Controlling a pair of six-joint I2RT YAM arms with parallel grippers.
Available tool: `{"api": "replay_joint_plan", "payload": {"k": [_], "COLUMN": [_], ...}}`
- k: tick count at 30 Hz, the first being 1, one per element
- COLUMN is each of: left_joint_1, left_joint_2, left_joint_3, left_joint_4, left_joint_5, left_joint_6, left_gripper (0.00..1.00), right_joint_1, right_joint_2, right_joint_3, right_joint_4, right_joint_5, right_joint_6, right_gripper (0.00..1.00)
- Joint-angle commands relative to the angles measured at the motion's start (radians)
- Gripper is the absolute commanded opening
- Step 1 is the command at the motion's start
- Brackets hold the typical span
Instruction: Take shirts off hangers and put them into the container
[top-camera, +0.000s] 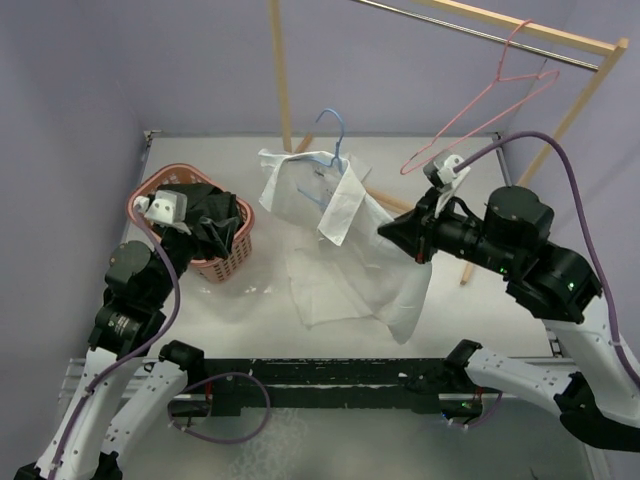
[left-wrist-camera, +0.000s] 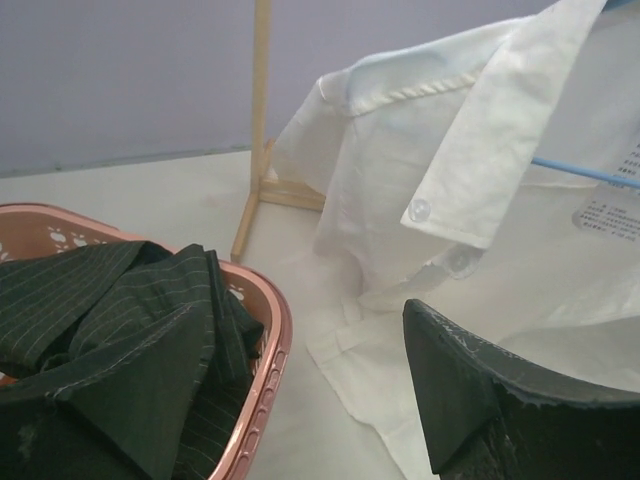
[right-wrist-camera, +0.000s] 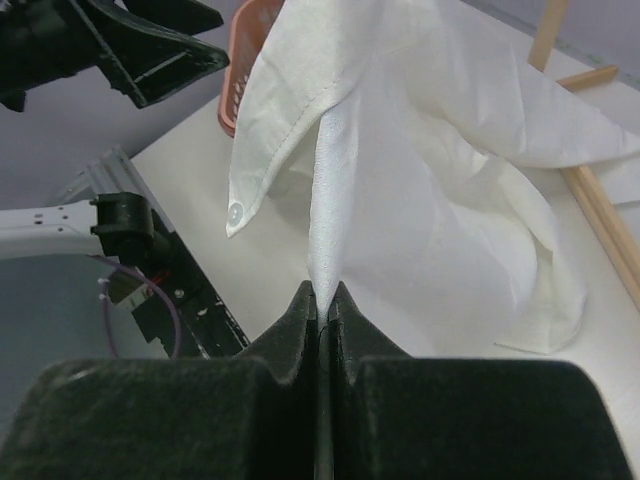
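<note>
The white counter (top-camera: 230, 310) carries a wooden rack (top-camera: 280, 70) at its far side, with a metal rail (top-camera: 470, 30) slanting across the upper right. The white shirt (top-camera: 350, 260) is held up over the middle of the counter, with only its lower part lying on it. Its long axis runs from far to near, with the collar toward the back wall and the hem toward the arms. Its open front panel is folded over, and its right edge is held by the right gripper.

At the far left stands the salmon-pink basket (top-camera: 140, 195), close beside the white shirt. The dark pinstriped shirt (top-camera: 205, 205) is bundled inside it and heaped above the rim.

The pink hanger (top-camera: 499, 72) hangs bare from the rail, its long side sloping down to the left. The blue hanger (top-camera: 342, 130) sits inside the white shirt's collar, hook pointing up and away.

The right gripper (top-camera: 385, 232) points left. Its fingers (right-wrist-camera: 290, 330) are pressed together on a fold of the white shirt, which rises straight from the pinch. The left gripper (top-camera: 215, 235) is over the basket, spread wide and holding nothing. Both fingers show in its wrist view.
</note>
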Motion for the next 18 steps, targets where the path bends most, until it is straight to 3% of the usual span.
{"api": "replay_joint_plan", "payload": {"k": [1, 9, 18], "left_joint_1": [0.004, 0.005, 0.004], "left_joint_2": [-0.001, -0.122, -0.050], "left_joint_3": [-0.010, -0.079, -0.061], "left_joint_4": [0.097, 0.201, 0.192], "left_joint_5": [0.112, 0.182, 0.257], "left_joint_6": [0.041, 0.057, 0.060], "left_gripper": [0.82, 0.79, 0.79], "right_joint_1": [0.000, 0.000, 0.000], "right_joint_2": [-0.052, -0.110, -0.146], "right_joint_3": [-0.039, -0.134, -0.213], "right_joint_4": [0.152, 0.177, 0.232], "right_joint_5": [-0.088, -0.178, -0.279], "right_joint_6": [0.081, 0.136, 0.193], "right_gripper": [0.00, 0.00, 0.00]}}
